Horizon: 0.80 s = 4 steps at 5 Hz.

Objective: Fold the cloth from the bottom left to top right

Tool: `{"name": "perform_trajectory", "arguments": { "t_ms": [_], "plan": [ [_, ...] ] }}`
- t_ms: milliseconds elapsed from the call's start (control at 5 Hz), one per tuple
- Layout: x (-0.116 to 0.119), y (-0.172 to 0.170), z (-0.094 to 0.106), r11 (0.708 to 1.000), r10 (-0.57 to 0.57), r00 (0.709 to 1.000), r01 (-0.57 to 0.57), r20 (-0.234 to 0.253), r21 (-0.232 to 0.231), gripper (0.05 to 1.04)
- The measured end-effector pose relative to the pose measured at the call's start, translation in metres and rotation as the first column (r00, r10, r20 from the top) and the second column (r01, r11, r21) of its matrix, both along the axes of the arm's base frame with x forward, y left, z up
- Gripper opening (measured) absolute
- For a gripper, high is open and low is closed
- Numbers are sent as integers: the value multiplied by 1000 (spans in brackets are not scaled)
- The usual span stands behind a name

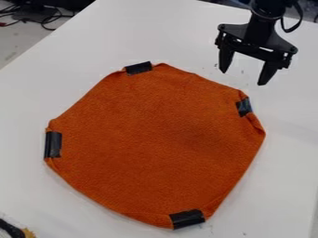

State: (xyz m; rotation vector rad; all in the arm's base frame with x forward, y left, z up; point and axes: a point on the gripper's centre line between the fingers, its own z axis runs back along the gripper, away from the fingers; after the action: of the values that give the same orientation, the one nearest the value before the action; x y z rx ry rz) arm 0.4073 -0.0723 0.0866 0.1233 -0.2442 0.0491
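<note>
Rounded orange cloth [155, 139] with black tape tabs [187, 219] is being supported flat by the white table [288, 162]; a shallow lower-left pinch and low diagonal carry are being advised. Beyond, upper right, the black two-finger gripper [244, 76] is being held spread.

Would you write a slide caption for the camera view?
Orange cloth lying unfolded on a white table, open black gripper beyond its upper right edge.
</note>
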Motion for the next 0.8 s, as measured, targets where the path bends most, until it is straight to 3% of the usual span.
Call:
{"name": "perform_trajectory", "arguments": {
  "t_ms": [200, 400, 600, 800],
  "plan": [
    [-4, 1, -16, 1000, 5, 999, -5, -37, 6, 1001],
    [-29, 20, -35, 997, 74, 995, -75, -65, 2, 1001],
    [-59, 72, -15, 973, 232, 973, -232, -13, -18, 1001],
    [-99, 106, -14, 941, 337, 941, -337, -6, -3, 1001]
  ]
}}
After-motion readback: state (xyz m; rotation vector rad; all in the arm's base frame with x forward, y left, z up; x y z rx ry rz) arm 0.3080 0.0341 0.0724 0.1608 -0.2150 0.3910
